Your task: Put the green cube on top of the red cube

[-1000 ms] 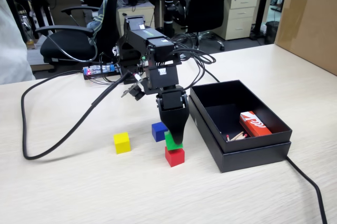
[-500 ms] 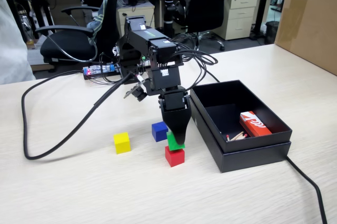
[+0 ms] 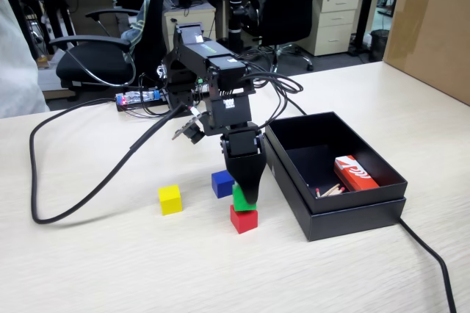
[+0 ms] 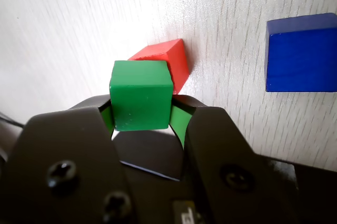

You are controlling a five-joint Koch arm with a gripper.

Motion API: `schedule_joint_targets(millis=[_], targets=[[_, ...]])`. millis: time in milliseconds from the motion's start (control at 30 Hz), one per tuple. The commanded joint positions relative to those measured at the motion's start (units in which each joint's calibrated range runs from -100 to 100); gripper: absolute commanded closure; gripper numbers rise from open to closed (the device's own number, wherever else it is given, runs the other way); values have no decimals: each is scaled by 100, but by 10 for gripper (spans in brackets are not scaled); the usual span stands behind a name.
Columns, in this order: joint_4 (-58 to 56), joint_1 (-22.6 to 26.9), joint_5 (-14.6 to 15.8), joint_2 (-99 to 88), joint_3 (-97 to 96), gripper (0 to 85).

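The green cube (image 3: 239, 200) (image 4: 141, 93) is held between the green-padded jaws of my black gripper (image 3: 247, 194) (image 4: 143, 104), which is shut on it. In the fixed view it rests on or just above the red cube (image 3: 244, 220), which stands on the table. In the wrist view the red cube (image 4: 171, 61) shows behind the green one, offset up and to the right, mostly covered. The arm reaches straight down over both cubes.
A blue cube (image 3: 222, 183) (image 4: 301, 53) sits close behind the stack and a yellow cube (image 3: 170, 199) to its left. An open black box (image 3: 352, 216) to the right holds a red-and-white packet (image 3: 355, 173). A thick black cable (image 3: 81, 195) loops at the left.
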Motion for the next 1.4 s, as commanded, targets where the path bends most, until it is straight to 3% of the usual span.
schedule_joint_targets(millis=[0, 433, 733, 1367], targets=[[230, 10, 24, -42, 118, 694], [230, 44, 5, -42, -36, 462], [221, 34, -20, -169, -82, 426], [-185, -10, -29, -2693, -970, 388]])
